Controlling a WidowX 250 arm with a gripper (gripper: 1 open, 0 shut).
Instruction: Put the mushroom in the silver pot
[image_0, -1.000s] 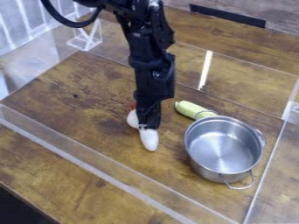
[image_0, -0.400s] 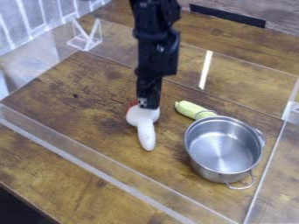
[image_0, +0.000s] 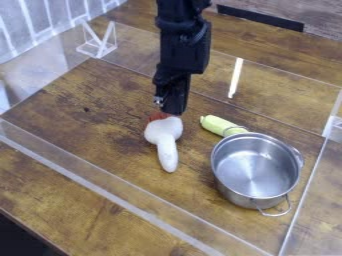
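The mushroom (image_0: 164, 146) lies on its side on the wooden table, with its white stem pointing toward the front and its red-brown cap (image_0: 163, 120) at the far end. My gripper (image_0: 167, 103) hangs just above the cap, pointing down and holding nothing. Its dark fingers sit close together, and the gap between them is too small to judge. The silver pot (image_0: 257, 168) stands upright and empty to the right of the mushroom, with a loop handle at its front rim.
A small yellow-green vegetable (image_0: 222, 126) lies between the mushroom and the pot, just behind the pot's rim. Clear acrylic walls (image_0: 80, 170) fence the table's front and sides. A clear stand (image_0: 96, 40) sits at the back left.
My gripper has risen off the mushroom and shifted slightly back. The mushroom stays on the table, turned a little.
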